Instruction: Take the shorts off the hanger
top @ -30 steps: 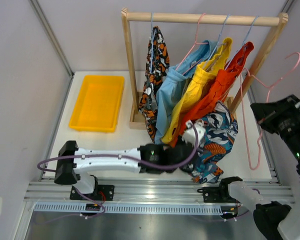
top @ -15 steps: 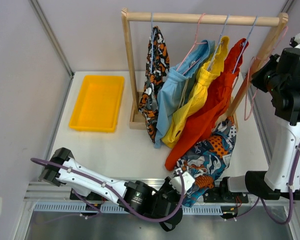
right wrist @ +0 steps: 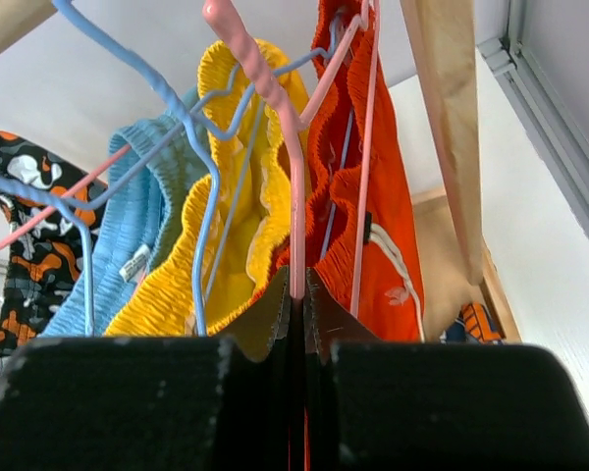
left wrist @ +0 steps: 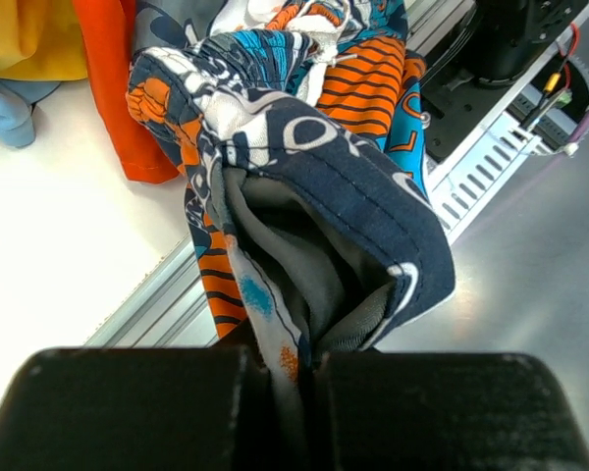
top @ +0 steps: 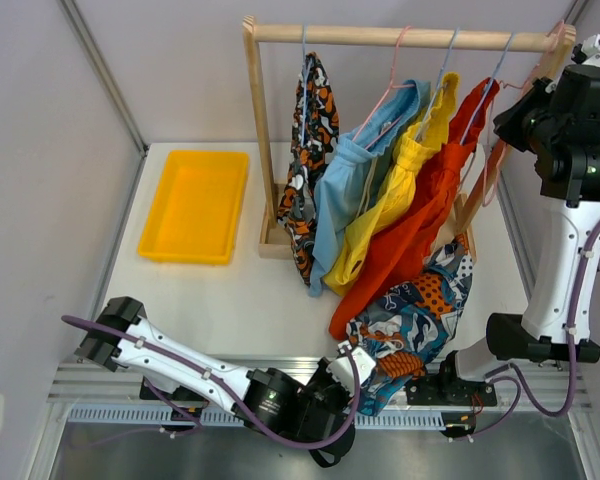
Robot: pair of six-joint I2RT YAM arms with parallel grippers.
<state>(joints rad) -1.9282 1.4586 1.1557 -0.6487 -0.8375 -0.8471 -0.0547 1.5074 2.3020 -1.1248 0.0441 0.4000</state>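
My left gripper is shut on the dark blue cartoon-print shorts at the table's near edge; the left wrist view shows its jaws pinching the shorts' hem. The shorts are off their hanger and trail over the front rail. My right gripper is shut on a bare pink hanger, held high by the wooden rack's right end; the right wrist view shows the pink wire between the jaws. Black-orange-white, light blue, yellow and red-orange shorts hang on the rack.
A yellow tray sits at the table's left. The rack's right post stands close to my right gripper. The metal rail runs along the near edge.
My left arm pulled the dark blue shorts back to the near edge. My right arm moved the bare pink hanger over to the rack's right end.
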